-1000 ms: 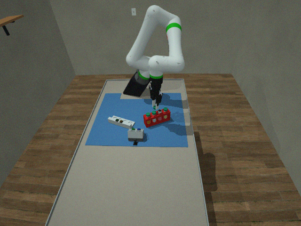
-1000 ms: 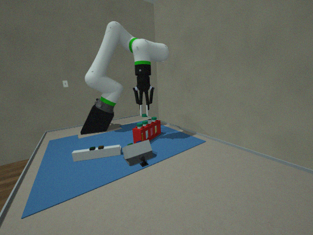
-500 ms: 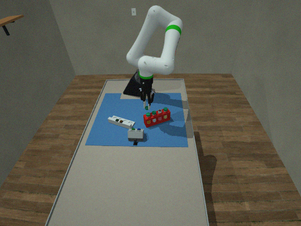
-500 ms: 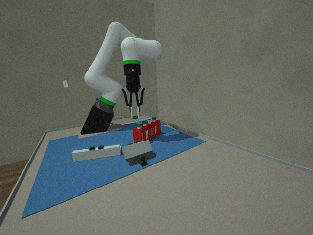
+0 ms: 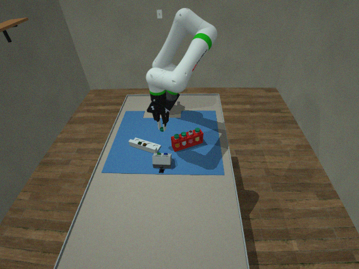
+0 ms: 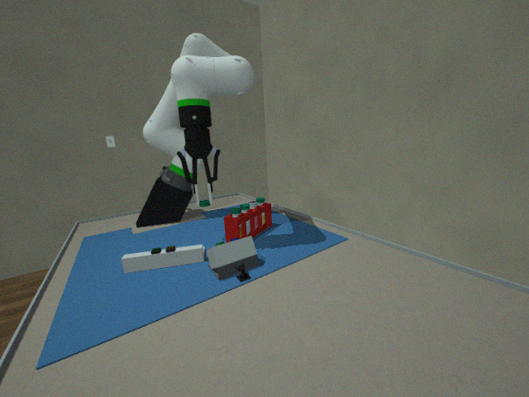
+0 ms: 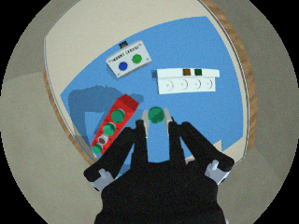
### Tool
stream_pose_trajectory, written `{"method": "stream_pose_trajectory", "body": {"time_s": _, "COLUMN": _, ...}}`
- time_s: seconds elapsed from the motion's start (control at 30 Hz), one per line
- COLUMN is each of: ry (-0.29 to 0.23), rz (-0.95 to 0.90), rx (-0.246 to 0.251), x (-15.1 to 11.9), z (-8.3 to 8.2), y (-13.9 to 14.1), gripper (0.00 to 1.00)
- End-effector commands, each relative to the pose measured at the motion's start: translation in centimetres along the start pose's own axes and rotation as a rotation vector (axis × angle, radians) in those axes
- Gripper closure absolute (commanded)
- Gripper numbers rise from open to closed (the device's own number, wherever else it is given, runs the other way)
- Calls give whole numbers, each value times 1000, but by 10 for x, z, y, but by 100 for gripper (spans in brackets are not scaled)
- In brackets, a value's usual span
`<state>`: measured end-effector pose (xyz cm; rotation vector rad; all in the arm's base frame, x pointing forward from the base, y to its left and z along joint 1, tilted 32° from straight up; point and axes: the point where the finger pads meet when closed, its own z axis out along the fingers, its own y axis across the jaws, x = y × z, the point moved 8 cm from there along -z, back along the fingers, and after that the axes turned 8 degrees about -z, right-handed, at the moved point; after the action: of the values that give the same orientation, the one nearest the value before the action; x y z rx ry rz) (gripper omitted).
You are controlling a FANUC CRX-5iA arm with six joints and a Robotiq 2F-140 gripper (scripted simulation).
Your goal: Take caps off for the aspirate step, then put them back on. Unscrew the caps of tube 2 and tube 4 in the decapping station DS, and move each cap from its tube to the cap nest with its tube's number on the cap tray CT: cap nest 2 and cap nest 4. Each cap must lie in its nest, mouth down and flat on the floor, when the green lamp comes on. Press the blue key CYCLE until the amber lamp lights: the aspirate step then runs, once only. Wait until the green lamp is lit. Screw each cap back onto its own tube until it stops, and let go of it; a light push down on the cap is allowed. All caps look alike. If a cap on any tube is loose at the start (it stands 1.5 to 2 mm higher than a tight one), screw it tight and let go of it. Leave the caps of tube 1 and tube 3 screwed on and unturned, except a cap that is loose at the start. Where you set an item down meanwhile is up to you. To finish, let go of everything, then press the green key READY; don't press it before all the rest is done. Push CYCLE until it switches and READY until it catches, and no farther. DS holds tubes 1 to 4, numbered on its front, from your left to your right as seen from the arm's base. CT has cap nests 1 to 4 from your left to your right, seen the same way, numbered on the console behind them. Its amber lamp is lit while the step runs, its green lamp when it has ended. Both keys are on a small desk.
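From above, the gripper [image 5: 161,127] pinches a green cap [image 5: 161,129] in mid-air, the red decapping station [image 5: 187,140] off to one side below. Side-on, the cap [image 6: 204,203] hangs over the blue mat [image 6: 107,294]. The wrist camera shows the white cap tray [image 7: 187,81] just ahead of the fingertips.

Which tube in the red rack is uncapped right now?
The tube second from the right in the top view: its top is bare and pale, while the other three wear green caps. The gripper holds a green cap.
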<state>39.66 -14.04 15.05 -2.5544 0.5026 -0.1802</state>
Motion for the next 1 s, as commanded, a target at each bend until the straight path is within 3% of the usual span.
{"method": "stream_pose_trajectory", "body": {"time_s": 0.0, "ry": -2, "rz": -2, "rx": 3, "x": 12, "z": 0, "y": 32, "gripper": 100}}
{"method": "stream_pose_trajectory", "body": {"time_s": 0.17, "ry": -2, "rz": -2, "rx": 3, "x": 22, "z": 0, "y": 64, "gripper": 100}}
{"method": "stream_pose_trajectory", "body": {"time_s": 0.27, "ry": -2, "rz": -2, "rx": 3, "x": 22, "z": 0, "y": 64, "gripper": 100}}
{"method": "stream_pose_trajectory", "body": {"time_s": 0.47, "ry": -2, "rz": -2, "rx": 3, "x": 36, "z": 1, "y": 107, "gripper": 100}}
{"method": "stream_pose_trajectory", "body": {"time_s": 0.83, "ry": -2, "rz": -2, "rx": 3, "x": 36, "z": 6, "y": 107, "gripper": 100}}
{"method": "stream_pose_trajectory", "body": {"time_s": 0.97, "ry": -2, "rz": -2, "rx": 3, "x": 36, "z": 26, "y": 107, "gripper": 100}}
